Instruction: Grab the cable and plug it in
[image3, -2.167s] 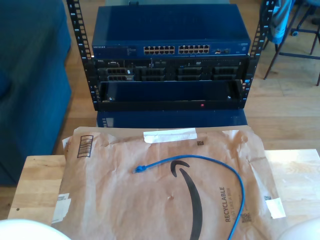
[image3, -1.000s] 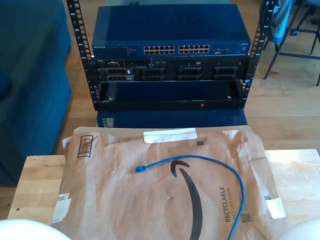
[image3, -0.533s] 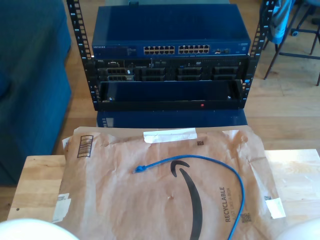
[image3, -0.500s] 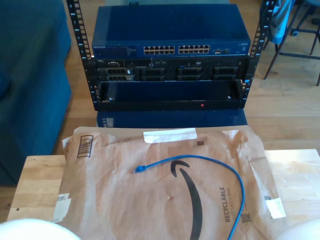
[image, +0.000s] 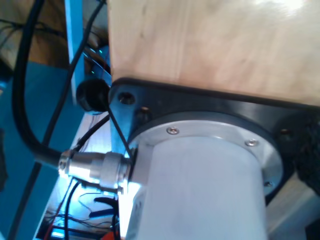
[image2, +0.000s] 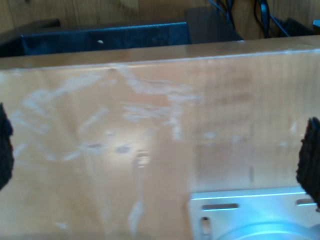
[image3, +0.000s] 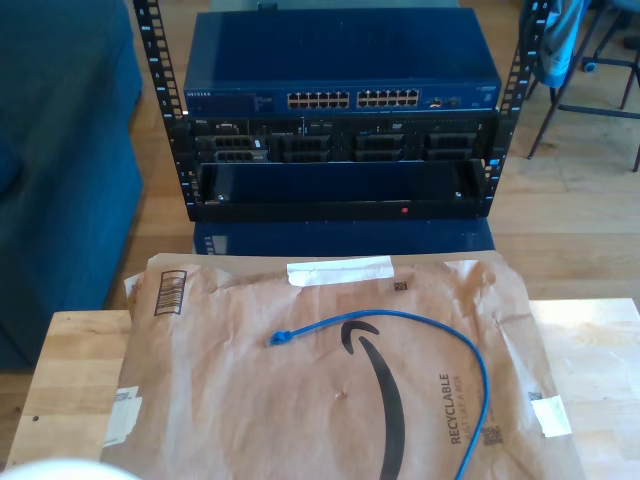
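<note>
The blue cable (image3: 425, 322) lies in an arc on a brown paper mailer (image3: 250, 400) on the wooden table (image3: 80, 370). Its plug end (image3: 279, 338) points toward the exterior view's left, and the other end runs off the bottom edge. Beyond the table stands a rack with a blue network switch (image3: 340, 60) and its row of ports (image3: 352, 99). My second gripper (image2: 157, 160) is open over bare wood, with dark pads (image2: 310, 160) at both edges of its view. One dark pad (image: 306, 150) of my first gripper shows beside a white arm base (image: 200, 190).
A white rounded arm part (image3: 45, 470) sits at the bottom of the exterior view's left. A blue sofa (image3: 60, 170) stands at that view's left, chair legs (image3: 590, 90) at its right. A black cable and metal connector (image: 95, 167) join the arm base.
The white rounded shapes at the exterior view's bottom corners have sunk lower; the one at its right has left the picture. The cable has not moved.
</note>
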